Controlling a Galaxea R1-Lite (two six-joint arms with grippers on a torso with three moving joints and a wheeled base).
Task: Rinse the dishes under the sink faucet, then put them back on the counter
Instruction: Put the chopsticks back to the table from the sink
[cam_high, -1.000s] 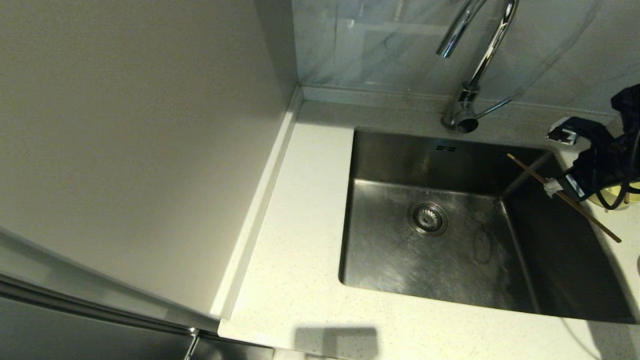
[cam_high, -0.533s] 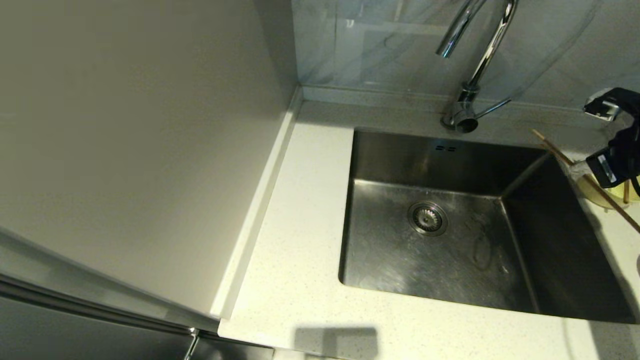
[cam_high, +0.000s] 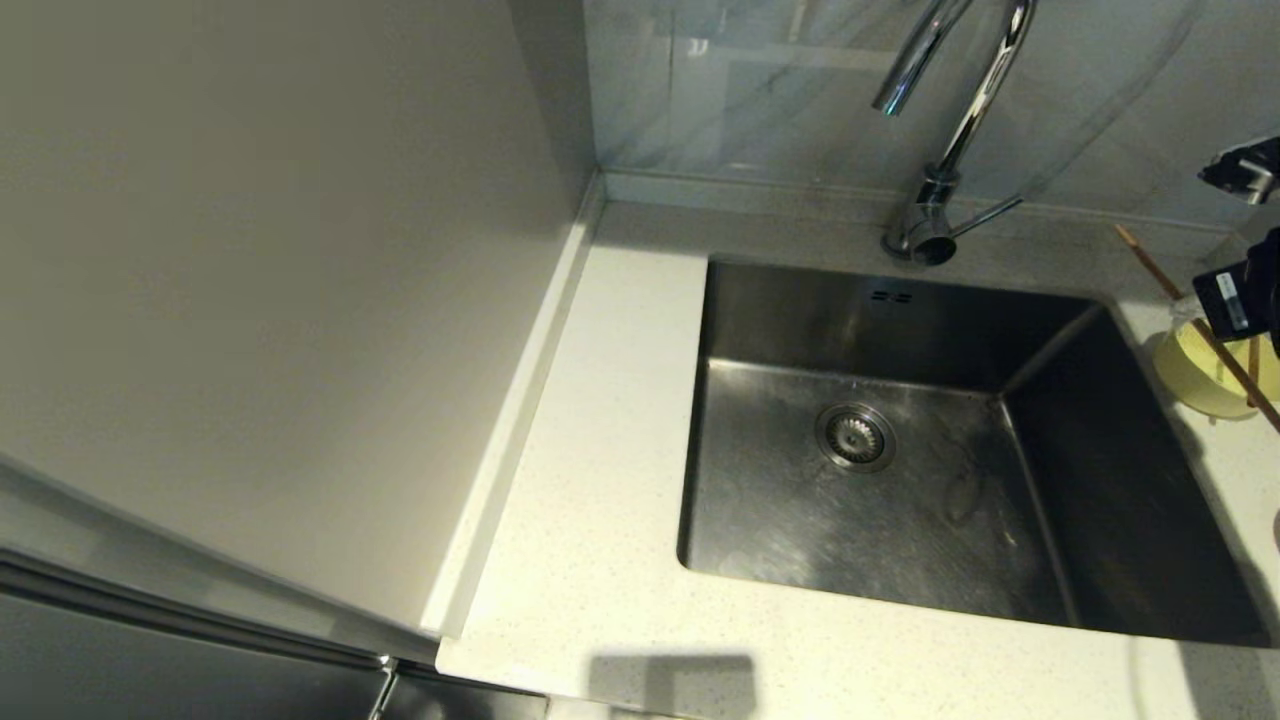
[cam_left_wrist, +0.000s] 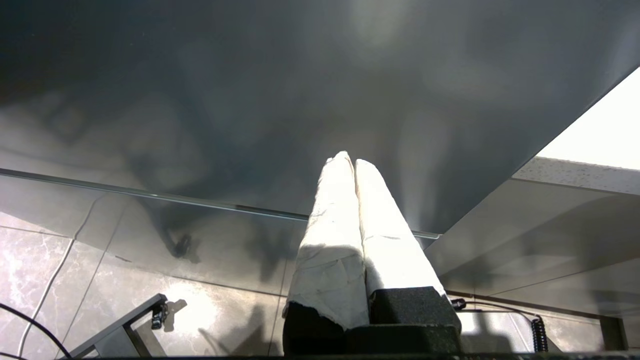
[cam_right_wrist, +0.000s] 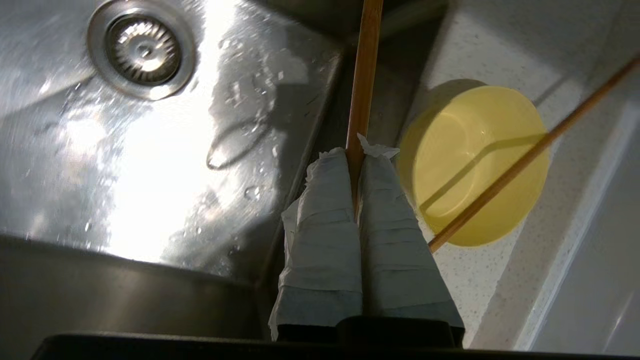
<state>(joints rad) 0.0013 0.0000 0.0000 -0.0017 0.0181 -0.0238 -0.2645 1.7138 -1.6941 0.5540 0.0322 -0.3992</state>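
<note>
My right gripper (cam_right_wrist: 356, 155) is shut on one brown chopstick (cam_right_wrist: 364, 75), which sticks out past the wrapped fingertips. It hangs above the sink's right rim next to the yellow bowl (cam_right_wrist: 465, 140). A second chopstick (cam_right_wrist: 520, 162) lies slantwise across that bowl. From the head camera, the right gripper (cam_high: 1192, 312) sits at the far right edge, the held chopstick (cam_high: 1150, 262) slanting over the yellow bowl (cam_high: 1195, 375) on the counter (cam_high: 600, 450). The sink (cam_high: 900, 500) is wet and holds no dishes. My left gripper (cam_left_wrist: 348, 160) is shut on nothing, low beside a dark cabinet front.
The chrome faucet (cam_high: 960, 120) arches over the back of the sink, its lever (cam_high: 990, 215) pointing right. The round drain (cam_high: 855, 437) sits mid-basin. A tall pale panel (cam_high: 280, 300) walls off the left side. A low raised edge (cam_right_wrist: 575, 240) runs behind the bowl.
My right gripper has carried the chopstick almost straight up. The left arm has not moved.
</note>
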